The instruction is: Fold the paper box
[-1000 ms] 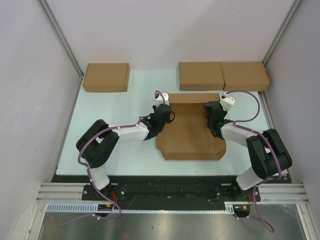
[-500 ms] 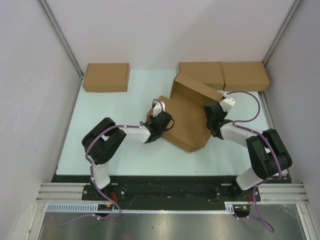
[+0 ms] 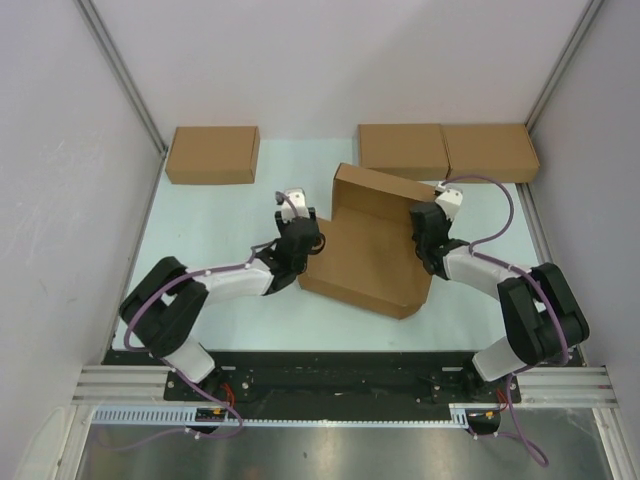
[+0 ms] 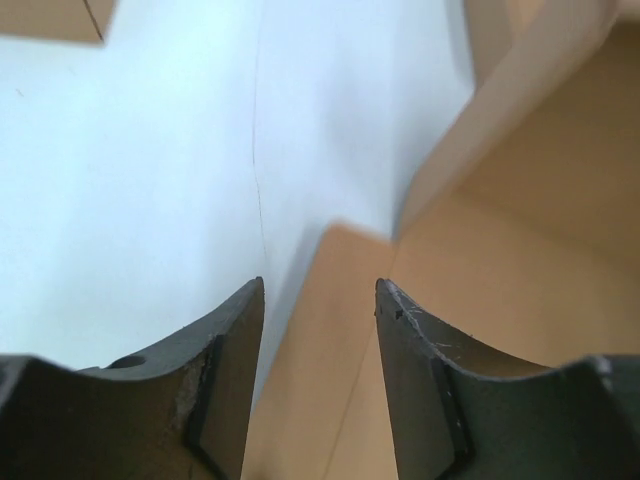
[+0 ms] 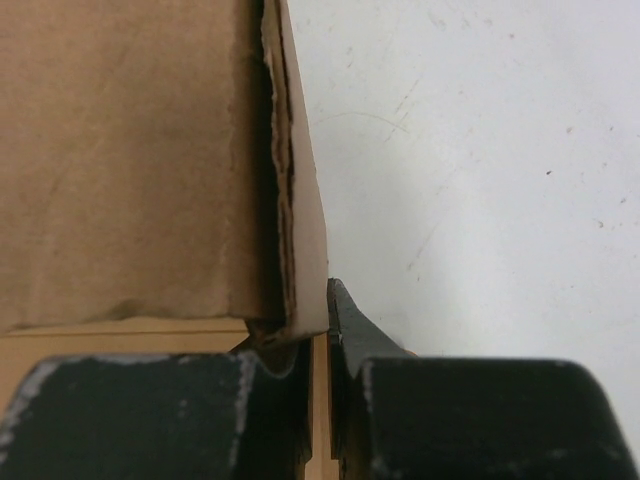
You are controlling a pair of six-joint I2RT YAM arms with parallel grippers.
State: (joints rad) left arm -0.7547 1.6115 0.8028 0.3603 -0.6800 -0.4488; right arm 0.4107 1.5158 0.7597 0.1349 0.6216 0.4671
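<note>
The paper box [image 3: 365,258] lies turned askew on the table, its lid panel [image 3: 385,192] standing up at the far side. My left gripper [image 3: 305,232] is open just off the box's left edge. In the left wrist view its jaws [image 4: 320,300] stand apart over a flat cardboard flap [image 4: 330,380] without touching it. My right gripper [image 3: 423,237] is shut on the box's right wall, and in the right wrist view the fingers [image 5: 328,320] pinch that thin cardboard wall [image 5: 300,230].
Three compact brown boxes sit along the far edge: one at the far left [image 3: 212,154], and two side by side at the far right [image 3: 402,151] [image 3: 490,151]. Grey walls enclose the pale table [image 3: 215,230] on both sides.
The box was lifted at its left side, swung round and now lies askew with its lid raised. My left gripper has opened, let go and drawn back left. The right gripper kept its grip.
</note>
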